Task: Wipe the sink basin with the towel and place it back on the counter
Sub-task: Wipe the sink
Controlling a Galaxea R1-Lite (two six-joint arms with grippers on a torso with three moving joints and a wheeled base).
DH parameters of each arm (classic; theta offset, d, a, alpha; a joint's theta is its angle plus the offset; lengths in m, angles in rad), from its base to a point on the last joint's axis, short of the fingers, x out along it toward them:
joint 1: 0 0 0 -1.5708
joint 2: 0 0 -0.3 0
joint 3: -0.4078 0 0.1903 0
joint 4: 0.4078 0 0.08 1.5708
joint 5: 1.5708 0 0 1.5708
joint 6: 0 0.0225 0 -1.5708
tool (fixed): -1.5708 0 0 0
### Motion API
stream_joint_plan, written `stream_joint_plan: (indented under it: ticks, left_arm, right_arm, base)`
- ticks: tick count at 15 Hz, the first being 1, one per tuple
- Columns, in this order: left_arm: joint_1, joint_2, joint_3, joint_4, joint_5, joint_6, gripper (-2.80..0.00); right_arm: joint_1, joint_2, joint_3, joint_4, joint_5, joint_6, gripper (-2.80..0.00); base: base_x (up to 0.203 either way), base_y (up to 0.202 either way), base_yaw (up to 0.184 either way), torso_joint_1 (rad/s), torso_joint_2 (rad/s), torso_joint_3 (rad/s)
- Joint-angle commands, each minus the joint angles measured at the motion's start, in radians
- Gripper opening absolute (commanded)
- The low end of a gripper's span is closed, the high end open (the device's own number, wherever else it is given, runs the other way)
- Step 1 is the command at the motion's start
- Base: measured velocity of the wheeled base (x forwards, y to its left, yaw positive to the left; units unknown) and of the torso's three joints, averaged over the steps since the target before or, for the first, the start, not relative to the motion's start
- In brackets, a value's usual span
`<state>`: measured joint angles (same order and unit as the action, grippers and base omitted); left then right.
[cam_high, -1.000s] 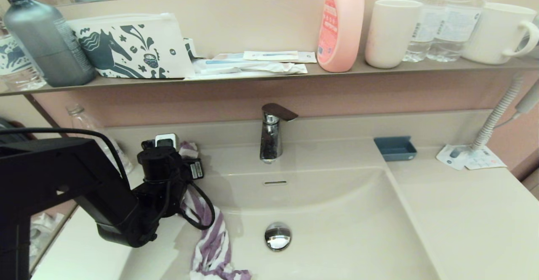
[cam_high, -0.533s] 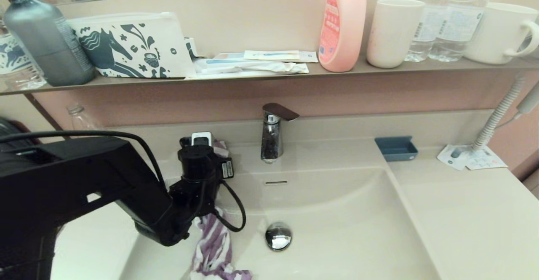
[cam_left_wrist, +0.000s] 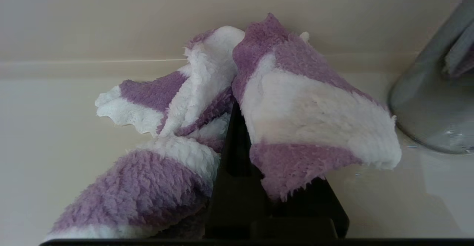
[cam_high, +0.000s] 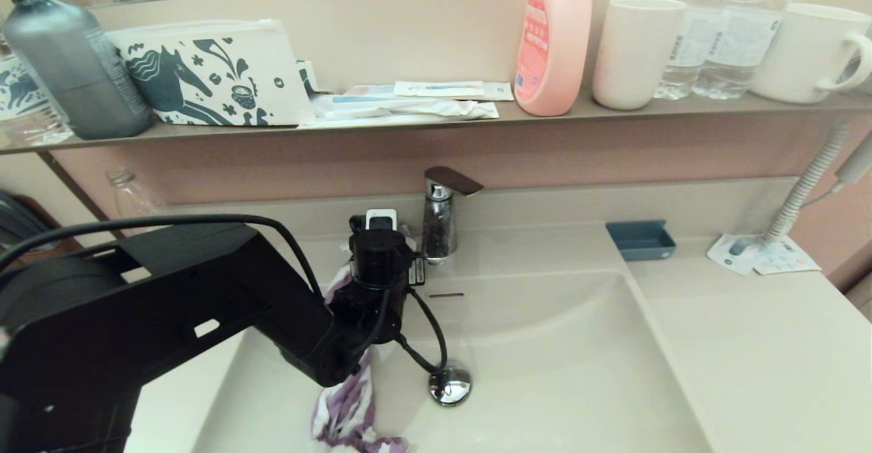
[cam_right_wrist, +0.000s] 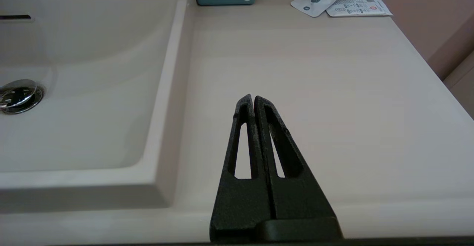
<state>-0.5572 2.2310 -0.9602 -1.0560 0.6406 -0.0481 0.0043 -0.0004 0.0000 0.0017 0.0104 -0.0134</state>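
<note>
The purple-and-white striped towel (cam_left_wrist: 296,105) is bunched over the tips of my left gripper (cam_left_wrist: 236,113), which is shut on it. In the head view the left wrist (cam_high: 378,255) is over the back rim of the sink basin (cam_high: 558,357), just left of the chrome faucet (cam_high: 439,225). The towel (cam_high: 344,405) hangs from there down the basin's back wall to its floor, left of the drain plug (cam_high: 449,385). The arm hides the fingertips in that view. My right gripper (cam_right_wrist: 253,98) is shut and empty, low over the counter (cam_right_wrist: 314,72) right of the basin.
A small blue tray (cam_high: 640,240) and paper sachets (cam_high: 759,255) lie at the counter's back right. The shelf (cam_high: 436,122) above holds a grey bottle, horse-print pouch (cam_high: 211,75), pink bottle (cam_high: 552,37), cups and water bottles. A coiled cord (cam_high: 807,180) hangs at right.
My left arm has swept right along the basin's back edge, from the left corner to beside the faucet, dragging the towel with it. The right gripper's earlier position is not shown.
</note>
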Motion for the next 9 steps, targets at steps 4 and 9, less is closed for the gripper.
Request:
stream_joint_plan:
  ticks: [4, 9]
  left_arm:
    - [0.100, -0.065, 0.099, -0.015, -0.008, -0.004, -2.80]
    - [0.256, -0.219, 0.306, -0.018, -0.054, -0.003, -2.80]
  right_arm:
    - [0.000, 0.000, 0.000, 0.000, 0.000, 0.000, -2.80]
    - [0.000, 0.000, 0.000, 0.000, 0.000, 0.000, -2.80]
  base:
    - [0.000, 0.000, 0.000, 0.000, 0.00, 0.000]
    - [0.000, 0.000, 0.000, 0.000, 0.00, 0.000]
